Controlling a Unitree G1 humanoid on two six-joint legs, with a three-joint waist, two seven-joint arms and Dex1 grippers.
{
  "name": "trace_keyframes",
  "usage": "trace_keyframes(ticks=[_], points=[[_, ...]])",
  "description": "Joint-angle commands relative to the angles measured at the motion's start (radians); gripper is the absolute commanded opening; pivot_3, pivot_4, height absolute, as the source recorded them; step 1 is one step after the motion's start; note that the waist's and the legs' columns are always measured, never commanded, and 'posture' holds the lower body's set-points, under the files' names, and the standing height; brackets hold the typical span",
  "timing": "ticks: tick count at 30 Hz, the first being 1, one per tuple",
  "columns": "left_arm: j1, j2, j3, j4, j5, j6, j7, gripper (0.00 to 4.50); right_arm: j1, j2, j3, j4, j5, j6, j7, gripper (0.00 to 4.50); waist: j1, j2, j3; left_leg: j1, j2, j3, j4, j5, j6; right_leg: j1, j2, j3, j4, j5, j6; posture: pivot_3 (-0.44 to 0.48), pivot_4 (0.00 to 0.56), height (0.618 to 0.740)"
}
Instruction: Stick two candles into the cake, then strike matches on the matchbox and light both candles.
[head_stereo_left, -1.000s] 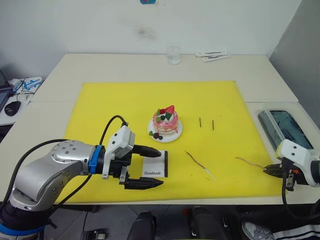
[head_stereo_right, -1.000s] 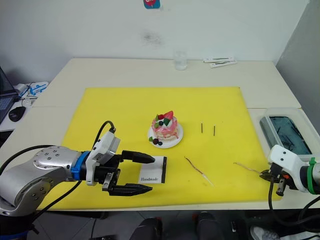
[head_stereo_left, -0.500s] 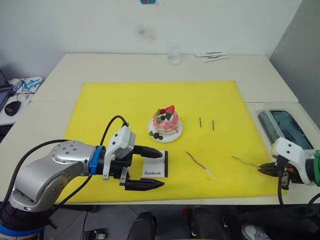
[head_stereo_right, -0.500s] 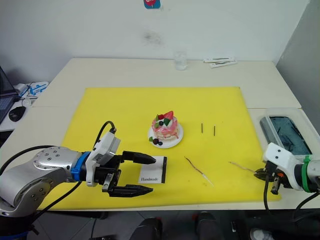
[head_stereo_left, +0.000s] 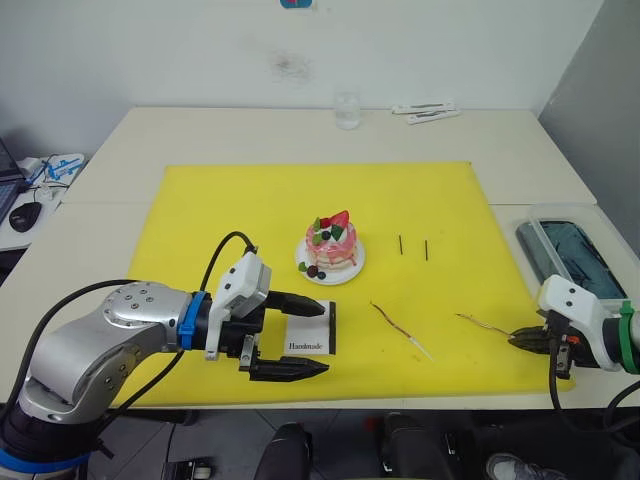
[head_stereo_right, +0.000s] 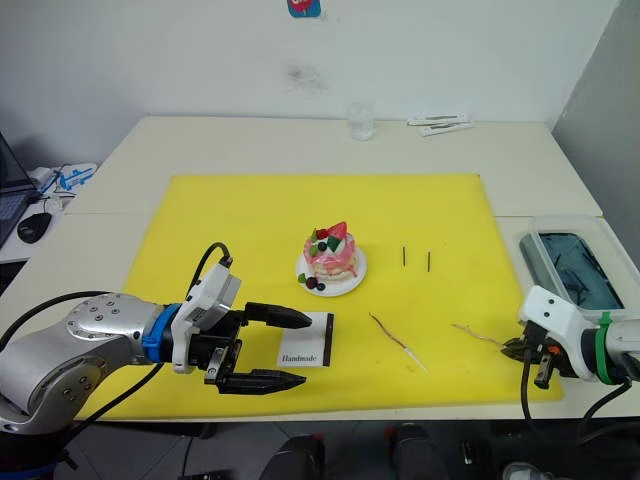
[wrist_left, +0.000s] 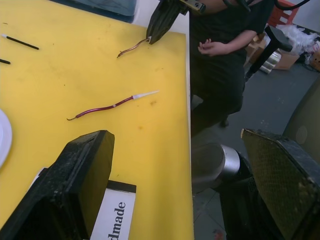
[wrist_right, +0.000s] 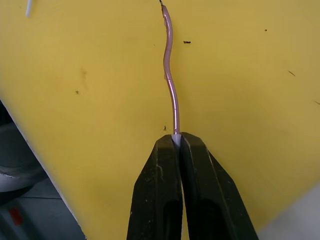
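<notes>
The pink-and-white cake (head_stereo_left: 331, 245) sits on its white plate (head_stereo_left: 350, 271) in the middle of the yellow mat. Two short dark matches (head_stereo_left: 400, 244) lie side by side to its right. One wavy candle (head_stereo_left: 400, 328) lies flat on the mat near the front. At the mat's front right corner, my right gripper (head_stereo_left: 525, 340) is shut on the pale end of the other candle (wrist_right: 170, 75), which points toward the cake. My left gripper (head_stereo_left: 323, 337) is open, and the white matchbox (head_stereo_left: 310, 338) lies on the mat below its fingertips (wrist_left: 75, 185).
A clear glass (head_stereo_left: 347, 110) and white packets (head_stereo_left: 425, 111) stand at the table's far edge. A lidded container (head_stereo_left: 570, 255) lies right of the mat. A mouse (head_stereo_left: 25, 213) is far left. A person (wrist_left: 225, 45) sits at the table's near side, toward the right.
My right gripper has slid left and slightly inward over the mat's edge, carrying its candle. The left gripper and the matchbox have stayed put.
</notes>
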Motion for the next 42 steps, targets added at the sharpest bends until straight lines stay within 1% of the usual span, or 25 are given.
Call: trace_keyframes(ticks=[1, 4, 5, 10, 13, 18, 22, 25, 32, 33, 34, 35, 41, 42], points=[[-0.006, 0.000, 0.003, -0.002, -0.003, -0.009, 0.001, 4.50, -0.029, 0.010, 0.006, -0.016, 0.005, 0.003, -0.018, 0.07, 0.000, 0.000, 0.000, 0.000, 0.000, 0.000, 0.000, 0.000, 0.000, 0.000, 0.000, 0.000, 0.000, 0.000, 0.000, 0.000, 0.150, 0.740], [-0.008, 0.000, 0.001, 0.000, 0.000, -0.011, 0.001, 4.50, -0.043, 0.015, 0.037, -0.003, -0.012, -0.003, -0.035, 0.76, 0.000, 0.000, 0.000, 0.000, 0.000, 0.000, 0.000, 0.000, 0.000, 0.000, 0.000, 0.000, 0.000, 0.000, 0.000, 0.000, 0.150, 0.740], [-0.009, -0.001, 0.000, 0.001, 0.001, -0.012, 0.001, 4.50, -0.046, 0.016, 0.046, 0.003, -0.022, -0.007, -0.044, 1.05, 0.000, 0.000, 0.000, 0.000, 0.000, 0.000, 0.000, 0.000, 0.000, 0.000, 0.000, 0.000, 0.000, 0.000, 0.000, 0.000, 0.150, 0.740], [-0.009, -0.001, 0.001, 0.002, 0.003, -0.012, 0.001, 4.50, -0.062, -0.004, 0.060, -0.015, -0.024, 0.000, -0.045, 2.80, 0.000, 0.000, 0.000, 0.000, 0.000, 0.000, 0.000, 0.000, 0.000, 0.000, 0.000, 0.000, 0.000, 0.000, 0.000, 0.000, 0.150, 0.740], [-0.007, 0.000, 0.001, 0.000, 0.004, -0.012, 0.002, 4.50, -0.130, -0.021, 0.071, -0.071, 0.012, 0.095, -0.058, 2.80, -0.002, 0.000, 0.000, 0.000, 0.000, 0.000, 0.000, 0.000, 0.000, 0.000, 0.000, 0.000, 0.000, 0.000, 0.000, 0.000, 0.150, 0.740], [-0.014, -0.007, -0.011, 0.002, 0.009, -0.014, 0.006, 4.50, -0.259, -0.009, 0.152, -0.111, 0.057, 0.239, -0.083, 2.80, 0.000, 0.000, 0.000, 0.001, 0.000, 0.000, 0.000, 0.000, 0.000, 0.001, 0.000, 0.000, 0.001, 0.000, 0.000, 0.000, 0.150, 0.740], [-0.020, -0.015, -0.024, 0.005, 0.015, -0.019, 0.008, 4.50, -0.360, -0.017, 0.279, -0.062, 0.007, 0.270, -0.101, 2.80, 0.000, 0.000, 0.000, 0.000, 0.000, 0.000, 0.001, 0.000, 0.000, 0.001, 0.000, 0.000, 0.000, 0.000, 0.000, 0.000, 0.150, 0.740], [-0.020, -0.021, -0.029, 0.004, 0.018, -0.021, 0.012, 4.50, -0.417, -0.007, 0.338, -0.024, -0.012, 0.276, -0.110, 2.80, 0.000, 0.000, 0.000, 0.000, 0.000, 0.000, 0.001, 0.000, 0.000, 0.000, 0.000, 0.000, 0.000, 0.000, 0.000, 0.000, 0.150, 0.740], [-0.005, -0.029, -0.029, -0.010, 0.013, -0.021, 0.029, 4.50, -0.490, 0.005, 0.396, 0.018, -0.013, 0.306, -0.102, 2.80, -0.001, 0.000, 0.000, 0.000, 0.000, 0.000, 0.000, 0.000, 0.000, -0.001, 0.000, 0.000, 0.000, 0.000, 0.000, 0.000, 0.150, 0.740], [-0.004, -0.029, -0.030, -0.011, 0.013, -0.022, 0.031, 4.50, -0.495, 0.003, 0.402, 0.023, -0.015, 0.305, -0.100, 2.53, 0.000, 0.000, 0.000, 0.000, 0.000, 0.000, 0.000, 0.000, 0.000, -0.001, 0.000, 0.000, 0.000, 0.000, 0.000, 0.000, 0.150, 0.740], [-0.003, -0.030, -0.030, -0.012, 0.013, -0.022, 0.032, 4.50, -0.497, 0.003, 0.405, 0.026, -0.016, 0.306, -0.100, 2.45, 0.000, 0.000, 0.000, 0.000, 0.000, 0.000, 0.000, 0.000, 0.000, -0.001, 0.000, 0.000, 0.000, 0.000, 0.000, 0.000, 0.150, 0.740], [-0.002, -0.031, -0.029, -0.013, 0.012, -0.021, 0.034, 4.50, -0.498, 0.002, 0.409, 0.029, -0.017, 0.306, -0.100, 2.27, -0.001, 0.000, 0.000, 0.000, 0.000, 0.000, 0.000, 0.000, 0.000, -0.001, 0.000, 0.000, 0.000, 0.000, 0.000, 0.000, 0.150, 0.740], [-0.001, -0.034, -0.030, -0.010, 0.013, -0.023, 0.040, 4.50, -0.492, -0.003, 0.407, 0.023, -0.012, 0.313, -0.100, 0.26, -0.001, 0.000, 0.000, 0.000, 0.000, 0.000, 0.000, 0.000, 0.000, -0.001, 0.000, 0.000, 0.000, 0.000, 0.000, 0.000, 0.150, 0.740], [-0.002, -0.034, -0.031, -0.009, 0.013, -0.024, 0.040, 4.50, -0.491, -0.003, 0.406, 0.021, -0.011, 0.315, -0.101, 0.01, 0.000, 0.000, 0.000, 0.000, 0.000, 0.000, 0.000, 0.000, 0.000, -0.001, 0.000, 0.000, 0.000, 0.000, 0.000, 0.000, 0.150, 0.740]])
